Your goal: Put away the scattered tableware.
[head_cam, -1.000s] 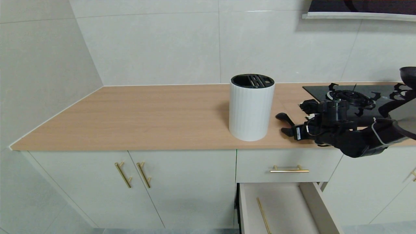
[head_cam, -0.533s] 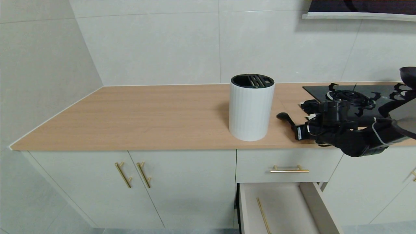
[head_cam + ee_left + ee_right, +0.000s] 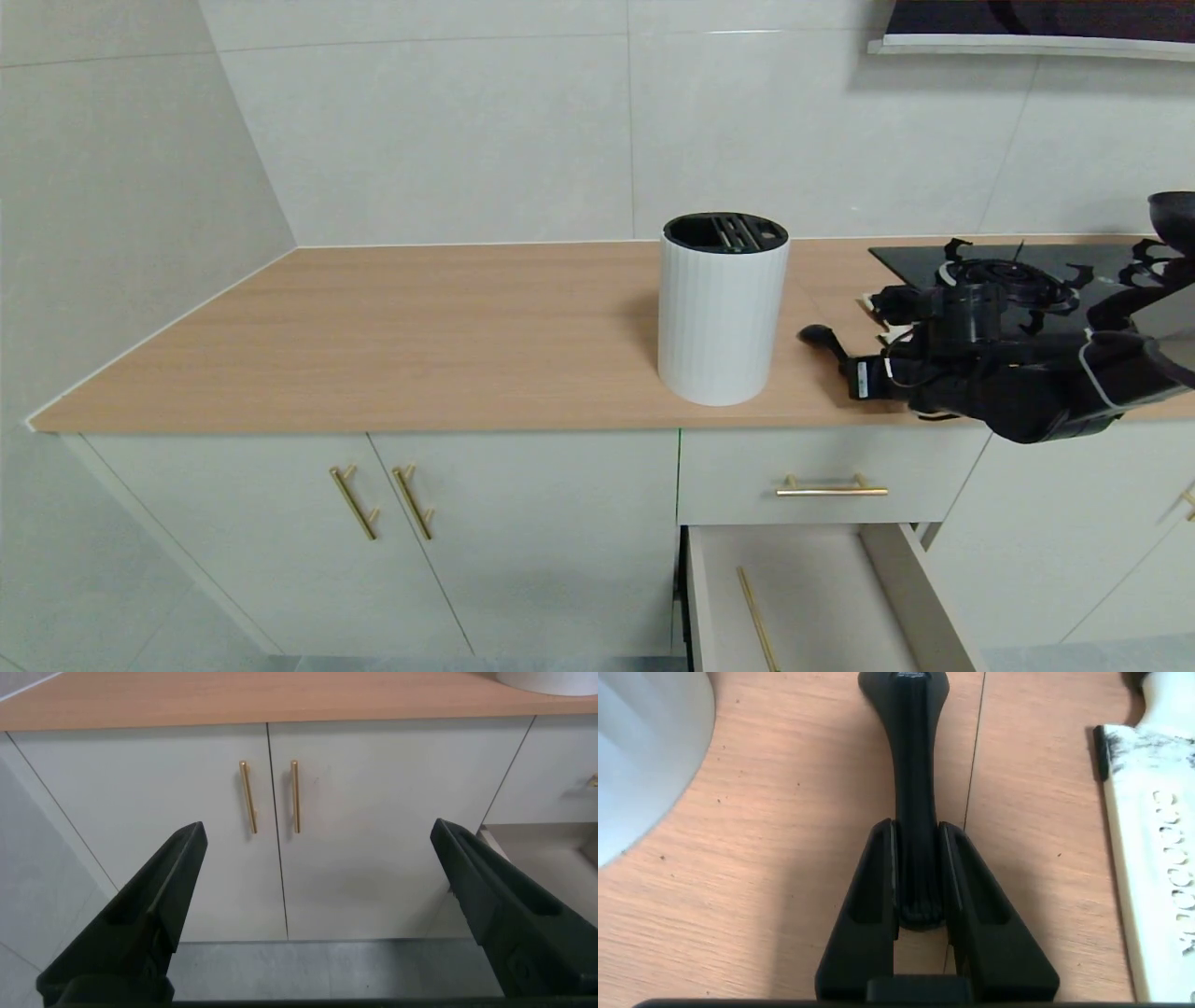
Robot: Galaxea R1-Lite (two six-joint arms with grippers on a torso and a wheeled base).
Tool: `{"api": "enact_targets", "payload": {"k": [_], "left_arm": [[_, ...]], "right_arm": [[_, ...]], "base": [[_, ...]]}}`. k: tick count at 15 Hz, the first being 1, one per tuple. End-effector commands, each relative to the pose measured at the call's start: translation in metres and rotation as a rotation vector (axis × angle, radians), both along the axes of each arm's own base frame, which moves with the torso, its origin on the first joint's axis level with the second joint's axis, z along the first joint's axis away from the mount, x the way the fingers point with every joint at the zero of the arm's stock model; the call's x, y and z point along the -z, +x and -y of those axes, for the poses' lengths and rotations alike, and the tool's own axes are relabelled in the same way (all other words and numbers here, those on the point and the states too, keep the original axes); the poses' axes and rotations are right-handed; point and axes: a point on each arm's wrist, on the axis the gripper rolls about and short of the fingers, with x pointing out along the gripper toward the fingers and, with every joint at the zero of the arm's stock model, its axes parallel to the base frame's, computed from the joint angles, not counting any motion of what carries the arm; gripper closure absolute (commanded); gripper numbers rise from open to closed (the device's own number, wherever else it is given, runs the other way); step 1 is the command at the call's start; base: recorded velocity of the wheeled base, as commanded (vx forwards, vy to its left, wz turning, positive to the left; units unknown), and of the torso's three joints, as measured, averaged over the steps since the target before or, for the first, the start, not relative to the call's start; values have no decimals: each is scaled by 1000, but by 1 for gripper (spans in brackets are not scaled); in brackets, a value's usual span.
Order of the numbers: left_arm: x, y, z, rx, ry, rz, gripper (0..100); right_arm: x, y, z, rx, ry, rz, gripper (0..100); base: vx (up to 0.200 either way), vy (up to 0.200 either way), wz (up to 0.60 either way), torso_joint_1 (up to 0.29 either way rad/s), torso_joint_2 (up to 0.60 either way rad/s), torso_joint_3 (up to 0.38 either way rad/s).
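1. The right gripper (image 3: 915,873) is clamped on one end of the black utensil (image 3: 913,756), so the free end points forward for insertion.
2. The utensil is held low at the counter (image 3: 420,327), just beside the white holder (image 3: 722,308), which is judged the likely destination.
3. The left gripper (image 3: 318,835) is spread and empty, parked before the cabinet doors (image 3: 374,859).

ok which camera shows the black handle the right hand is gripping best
The right wrist view: the black handle runs along the middle of the frame, pinched between the right hand's fingers. The head view shows its rounded end poking out of the hand toward the white holder. The left wrist view faces the cabinet doors.
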Motion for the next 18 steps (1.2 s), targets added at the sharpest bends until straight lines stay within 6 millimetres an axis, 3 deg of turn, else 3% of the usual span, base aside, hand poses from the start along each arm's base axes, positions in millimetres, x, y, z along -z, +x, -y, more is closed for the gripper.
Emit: {"api": "enact_targets", "payload": {"k": [1,2,3,5,6,7,10,14,18], "left_arm": [[0,0,0,0,0,0,0],[0,0,0,0,0,0,0],[0,0,0,1,0,0,0],[0,0,0,0,0,0,0],[0,0,0,0,0,0,0],[0,0,0,0,0,0,0],[0,0,0,0,0,0,0],[0,0,0,0,0,0,0],[0,0,0,1,0,0,0]], "right_arm": [[-35,-20,0,11,42,14,100],[-57,-50,-4,10,94,-12,100],[-63,-64,-5,9,108,-31,100],[-85,-116,-5,-8,122,-72,100],[-89,-134,-4,-16,124,-81,100],[-96,-170,-2,-41,121,-101,100],[-100,-226,5,-72,108,-151,100],[-80,-251,13,-72,94,-187,100],[-71,-254,14,-71,83,-217,100]], "base": [[0,0,0,0,0,0],[0,0,0,0,0,0],[0,0,0,0,0,0],[0,0,0,0,0,0],[0,0,0,0,0,0],[0,0,0,0,0,0],[0,0,0,0,0,0],[0,0,0,0,0,0],[0,0,0,0,0,0]]}}
